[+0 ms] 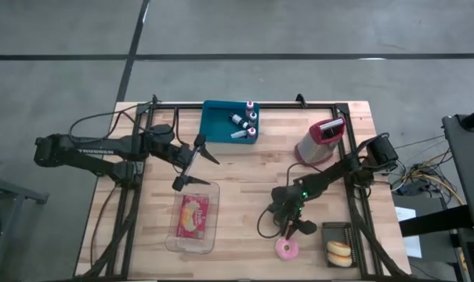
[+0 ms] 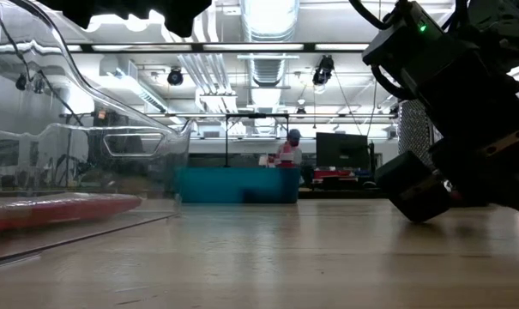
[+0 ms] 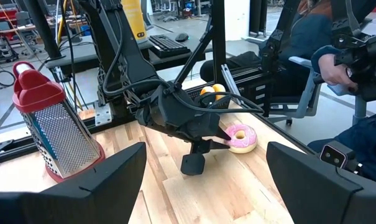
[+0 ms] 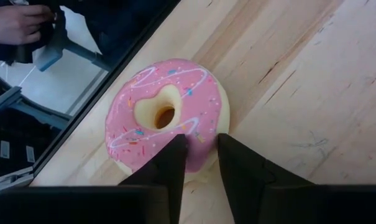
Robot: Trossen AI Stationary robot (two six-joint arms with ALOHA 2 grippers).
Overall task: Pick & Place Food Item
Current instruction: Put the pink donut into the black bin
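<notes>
Wooden table (image 4: 312,74): right gripper (image 4: 202,149) jaws nearly closed, pinching pink donut (image 4: 166,118) rim

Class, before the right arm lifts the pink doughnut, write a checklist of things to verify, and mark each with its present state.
1. Right gripper down at the pink doughnut: ok.
2. Jaws straddle its rim: ok.
3. Jaws fully closed on it: cannot tell.
4. Doughnut flat on the wooden table: ok.
5. Clear container free of the left gripper, which hangs open above its edge: not ok.
</notes>
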